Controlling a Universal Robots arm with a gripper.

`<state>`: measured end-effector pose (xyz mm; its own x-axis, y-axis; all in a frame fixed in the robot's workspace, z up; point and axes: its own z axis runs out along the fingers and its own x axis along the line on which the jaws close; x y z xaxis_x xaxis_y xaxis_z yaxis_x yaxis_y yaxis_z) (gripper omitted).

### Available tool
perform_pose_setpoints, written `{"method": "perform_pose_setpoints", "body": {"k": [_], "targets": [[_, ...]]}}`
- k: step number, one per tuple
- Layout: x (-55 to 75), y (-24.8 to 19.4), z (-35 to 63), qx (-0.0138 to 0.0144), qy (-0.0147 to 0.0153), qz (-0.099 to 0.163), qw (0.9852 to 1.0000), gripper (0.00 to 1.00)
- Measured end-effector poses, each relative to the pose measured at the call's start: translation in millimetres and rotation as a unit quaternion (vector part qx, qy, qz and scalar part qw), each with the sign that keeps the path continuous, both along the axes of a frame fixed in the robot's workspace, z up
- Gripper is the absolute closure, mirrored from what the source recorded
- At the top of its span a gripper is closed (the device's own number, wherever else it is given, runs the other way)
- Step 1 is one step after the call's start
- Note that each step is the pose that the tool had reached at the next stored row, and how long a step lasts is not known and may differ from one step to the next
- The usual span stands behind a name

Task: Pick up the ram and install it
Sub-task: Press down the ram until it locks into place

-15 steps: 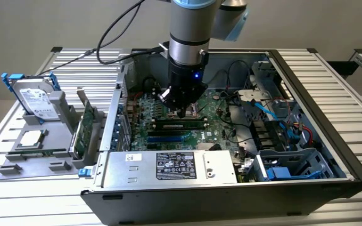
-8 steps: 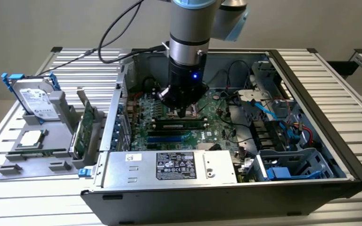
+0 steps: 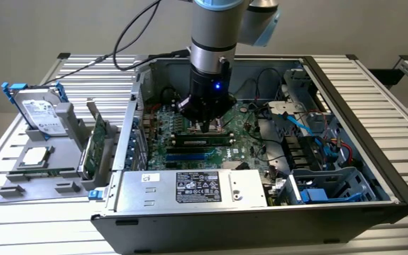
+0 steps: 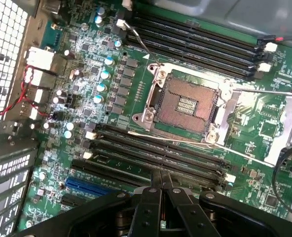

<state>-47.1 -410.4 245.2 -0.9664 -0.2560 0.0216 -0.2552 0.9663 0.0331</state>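
Observation:
The ram [image 3: 202, 141] is a long dark-green stick with black chips. It lies along the memory slots of the motherboard [image 3: 243, 133] inside the open computer case and looks seated in one of them. My gripper [image 3: 204, 127] hangs straight down just behind and above it. In the wrist view my gripper [image 4: 161, 183] is shut, its fingertips pressed together with nothing between them, directly over the row of black memory slots [image 4: 156, 150]. The stick itself I cannot make out in the wrist view.
The empty processor socket [image 4: 188, 106] stands open with its metal frame flipped aside. A grey tray at the exterior view's left holds a hard drive [image 3: 41, 114], a silver processor [image 3: 35, 155] and a green expansion card [image 3: 99, 139]. The power supply [image 3: 189, 188] and case walls hem in the board.

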Motion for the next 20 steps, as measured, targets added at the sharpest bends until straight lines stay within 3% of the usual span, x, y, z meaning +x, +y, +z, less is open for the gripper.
{"method": "perform_pose_setpoints", "body": {"k": [7, 11, 16, 20], "targets": [[0.0, 0.0, 0.0, 0.0003, 0.0, -0.05, 0.9987, 0.89], [0.0, 0.0, 0.0, 0.0004, 0.0, -0.079, 0.9969, 0.89], [0.0, 0.0, 0.0, 0.0005, 0.0, -0.114, 0.9935, 0.89], [2.4, -2.0, 0.0, 0.0005, 0.0004, -0.119, 0.9928, 0.89]]}}
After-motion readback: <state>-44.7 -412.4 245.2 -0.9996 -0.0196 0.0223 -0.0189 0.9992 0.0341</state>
